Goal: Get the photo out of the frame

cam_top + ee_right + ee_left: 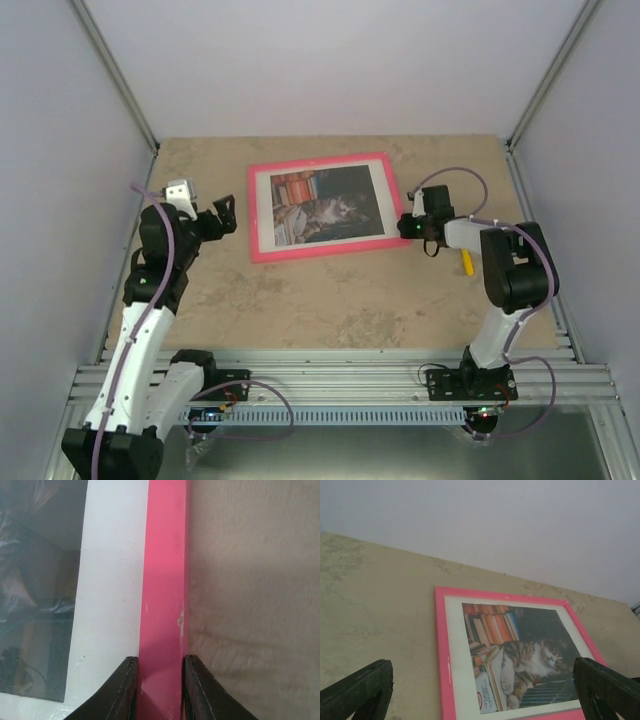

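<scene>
The pink frame [320, 250] lies flat, face up, at the back middle of the table. The photo [325, 205] of a tabby cat among books sits inside it, with a white border. My right gripper [404, 226] is at the frame's right edge. In the right wrist view its two black fingers [125, 690] press on either side of the pink rail [165, 580], shut on it. My left gripper [225, 213] hovers open just left of the frame, holding nothing. In the left wrist view the frame [440, 645] and photo [520, 655] lie ahead between its wide-spread fingers [360, 690].
A small yellow object [466, 262] lies on the beige tabletop [300, 300] beside the right arm. White walls close in the back and both sides. A metal rail [340, 380] carrying the arm bases runs along the near edge.
</scene>
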{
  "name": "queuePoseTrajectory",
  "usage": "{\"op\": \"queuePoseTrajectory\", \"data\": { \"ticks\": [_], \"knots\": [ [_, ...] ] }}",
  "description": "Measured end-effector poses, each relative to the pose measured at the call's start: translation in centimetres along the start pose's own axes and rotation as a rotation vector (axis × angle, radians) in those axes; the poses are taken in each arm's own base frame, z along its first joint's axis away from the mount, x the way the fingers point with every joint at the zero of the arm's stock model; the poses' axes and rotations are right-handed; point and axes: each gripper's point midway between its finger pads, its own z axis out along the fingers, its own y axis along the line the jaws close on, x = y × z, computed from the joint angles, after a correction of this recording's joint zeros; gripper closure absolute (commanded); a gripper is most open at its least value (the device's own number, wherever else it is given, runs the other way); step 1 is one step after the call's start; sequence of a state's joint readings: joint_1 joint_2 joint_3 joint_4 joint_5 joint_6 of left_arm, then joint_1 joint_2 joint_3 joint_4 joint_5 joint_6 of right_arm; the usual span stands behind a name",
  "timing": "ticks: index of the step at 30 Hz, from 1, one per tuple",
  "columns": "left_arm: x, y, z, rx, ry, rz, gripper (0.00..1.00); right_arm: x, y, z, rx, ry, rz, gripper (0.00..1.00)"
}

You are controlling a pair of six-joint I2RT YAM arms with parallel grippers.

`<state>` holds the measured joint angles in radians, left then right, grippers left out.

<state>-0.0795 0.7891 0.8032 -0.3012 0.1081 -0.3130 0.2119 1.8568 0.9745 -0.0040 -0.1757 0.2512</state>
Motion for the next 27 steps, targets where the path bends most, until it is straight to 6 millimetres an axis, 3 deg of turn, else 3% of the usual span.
{"op": "queuePoseTrajectory", "data": {
  "ticks": [6, 17, 27],
  "knots": [
    [2.5, 0.8, 3.0, -0.021, 0.132, -0.047, 0.00, 2.4, -0.1, -1.9, 0.003, 0.013, 0.017, 0.81],
    [11.2, 4.3, 8.2, -0.150, 0.480, -0.103, 0.00, 5.8, 0.2, -4.3, -0.006, -0.018, 0.062, 0.79],
    [17.7, 5.7, 10.3, -0.242, 0.712, -0.071, 0.04, 5.6, 0.9, -4.6, -0.052, -0.066, 0.105, 0.55]
  ]
}}
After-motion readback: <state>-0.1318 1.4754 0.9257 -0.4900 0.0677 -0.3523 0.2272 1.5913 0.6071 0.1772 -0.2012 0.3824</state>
